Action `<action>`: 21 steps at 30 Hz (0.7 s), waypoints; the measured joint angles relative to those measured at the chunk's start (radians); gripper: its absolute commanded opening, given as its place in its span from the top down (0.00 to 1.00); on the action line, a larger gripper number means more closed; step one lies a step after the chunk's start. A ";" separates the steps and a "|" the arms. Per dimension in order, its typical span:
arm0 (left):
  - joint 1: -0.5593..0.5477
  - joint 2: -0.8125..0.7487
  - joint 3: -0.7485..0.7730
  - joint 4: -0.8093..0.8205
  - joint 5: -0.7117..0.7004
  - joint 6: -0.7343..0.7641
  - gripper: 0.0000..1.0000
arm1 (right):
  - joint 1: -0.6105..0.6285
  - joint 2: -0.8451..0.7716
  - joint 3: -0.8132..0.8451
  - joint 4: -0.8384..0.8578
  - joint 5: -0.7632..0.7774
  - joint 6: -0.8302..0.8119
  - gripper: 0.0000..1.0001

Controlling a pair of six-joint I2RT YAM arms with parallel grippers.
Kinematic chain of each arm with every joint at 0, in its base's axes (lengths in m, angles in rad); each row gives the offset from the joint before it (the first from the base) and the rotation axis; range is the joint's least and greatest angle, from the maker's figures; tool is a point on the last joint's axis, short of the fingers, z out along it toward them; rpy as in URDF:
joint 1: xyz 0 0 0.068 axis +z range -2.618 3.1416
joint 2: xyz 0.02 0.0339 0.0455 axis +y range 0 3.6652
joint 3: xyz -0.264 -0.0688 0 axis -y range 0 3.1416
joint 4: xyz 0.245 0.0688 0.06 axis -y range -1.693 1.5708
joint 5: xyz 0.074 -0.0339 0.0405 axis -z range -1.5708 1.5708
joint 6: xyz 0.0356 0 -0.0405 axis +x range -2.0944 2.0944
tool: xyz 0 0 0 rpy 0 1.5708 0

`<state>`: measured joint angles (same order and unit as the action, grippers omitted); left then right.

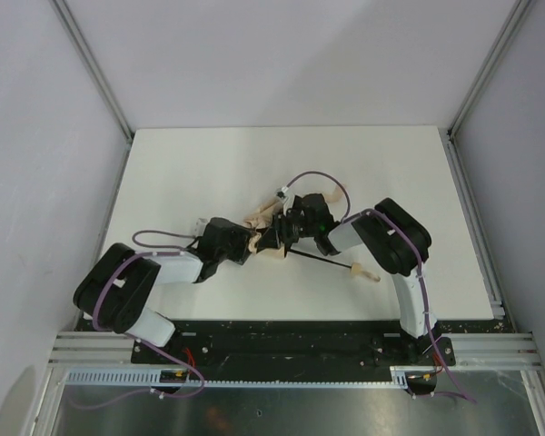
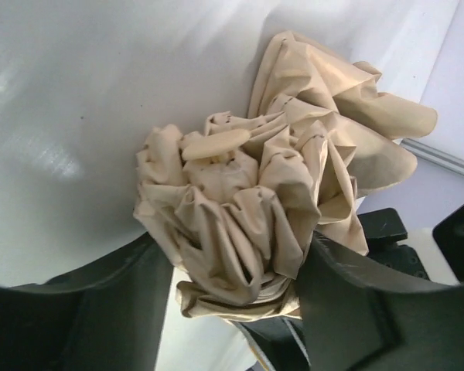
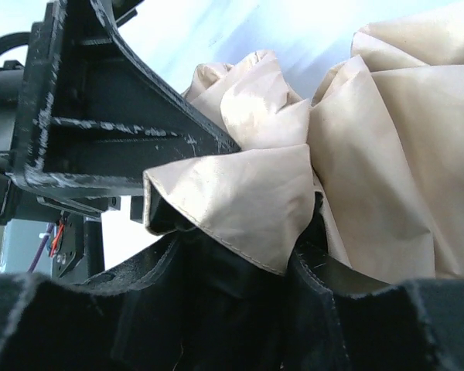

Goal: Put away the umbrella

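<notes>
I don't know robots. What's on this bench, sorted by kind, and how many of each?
umbrella: 1
robot grippers: 2 (left gripper, right gripper)
table: 1
Total: 4

Bright, even overhead light leaves only faint soft shadows on the flat white tabletop (image 1: 209, 173), mild glare streaks it in the left wrist view, and the near black fingers (image 2: 371, 309) are blurred.
</notes>
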<state>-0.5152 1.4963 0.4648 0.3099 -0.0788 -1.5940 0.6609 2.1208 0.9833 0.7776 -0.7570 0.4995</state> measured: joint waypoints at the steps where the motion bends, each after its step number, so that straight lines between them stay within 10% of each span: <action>1: 0.000 0.006 -0.004 0.014 -0.002 -0.003 0.52 | -0.002 0.002 0.006 -0.009 0.000 -0.006 1.00; 8: -0.005 0.019 -0.037 0.093 -0.033 -0.023 0.96 | -0.001 -0.003 0.064 -0.141 -0.004 -0.114 0.85; 13: -0.003 0.020 -0.045 0.121 -0.034 -0.031 1.00 | 0.014 -0.043 0.145 -0.374 0.049 -0.181 0.23; 21: -0.005 -0.053 -0.045 0.016 -0.024 0.001 1.00 | 0.072 -0.203 0.246 -0.844 0.240 -0.314 0.12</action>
<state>-0.5198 1.4437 0.4198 0.3260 -0.1028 -1.5932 0.7334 1.9179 1.2297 -0.0662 -0.5167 0.1856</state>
